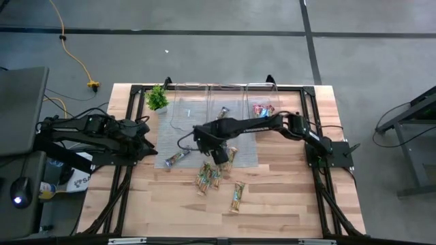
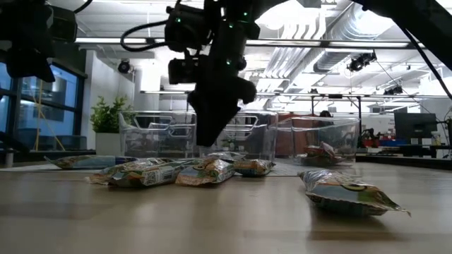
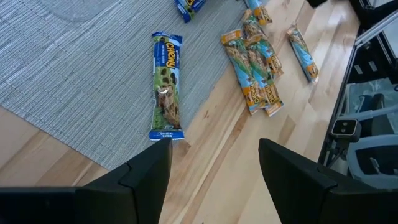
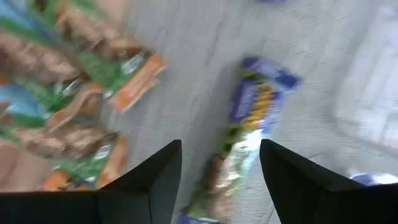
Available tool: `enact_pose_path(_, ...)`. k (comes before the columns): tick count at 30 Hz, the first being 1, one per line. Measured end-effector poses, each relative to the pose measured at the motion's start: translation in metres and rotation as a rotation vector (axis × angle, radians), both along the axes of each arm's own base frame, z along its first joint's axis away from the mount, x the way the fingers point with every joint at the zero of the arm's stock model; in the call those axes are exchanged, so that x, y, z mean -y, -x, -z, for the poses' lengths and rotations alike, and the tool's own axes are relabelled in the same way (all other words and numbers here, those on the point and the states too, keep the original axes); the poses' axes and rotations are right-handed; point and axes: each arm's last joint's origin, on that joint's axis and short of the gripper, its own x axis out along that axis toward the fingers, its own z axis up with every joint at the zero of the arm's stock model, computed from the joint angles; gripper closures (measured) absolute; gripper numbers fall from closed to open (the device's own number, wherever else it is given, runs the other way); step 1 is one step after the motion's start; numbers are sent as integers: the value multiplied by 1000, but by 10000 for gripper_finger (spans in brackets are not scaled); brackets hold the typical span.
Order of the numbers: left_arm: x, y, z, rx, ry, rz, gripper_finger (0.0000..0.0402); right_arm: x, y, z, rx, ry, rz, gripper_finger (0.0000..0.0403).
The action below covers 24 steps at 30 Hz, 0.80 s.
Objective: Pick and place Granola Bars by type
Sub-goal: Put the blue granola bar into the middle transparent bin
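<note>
The released right pincer (image 1: 219, 155) is best being centred over the 8 o'clock blue bar (image 1: 176, 159) before closing.

**Table and what lies on it**

We see a light wooden table (image 1: 286, 204) filling the lower centre of the high view, with a black frame along its edges. A grey mat (image 1: 197, 133) covers its upper middle. Along the mat's upper edge stand three clear bins (image 1: 221, 95); the right one holds red bars (image 1: 262, 109), and a dark bar (image 1: 223, 112) lies in the middle one. A small plant (image 1: 157, 99) stands at the table's upper left. A blue bar (image 1: 176, 160) lies at the mat's lower left edge. Tan bars (image 1: 208, 177) cluster just below the mat's centre, one (image 1: 230, 156) overlapping the mat. A single bar (image 1: 236, 196) lies lower on bare wood.
</note>
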Motion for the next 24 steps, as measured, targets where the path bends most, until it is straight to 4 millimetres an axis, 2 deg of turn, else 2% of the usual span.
enact_pose_path(7, 0, 0, 0, 0, 1, 0, 170, -1, -8, -36, 98, 29, -15, 201)
enact_pose_path(14, 0, 0, 0, -1, 1, 2, 170, -23, -14, -66, 186, -52, -30, 201)
enact_pose_path(20, 0, 0, 0, 1, -11, 18, 170, -50, -11, -57, 127, -97, -70, 201)
enact_pose_path(24, 0, 0, 0, 2, -24, 13, 170, -60, -18, -36, 114, 94, 3, 201)
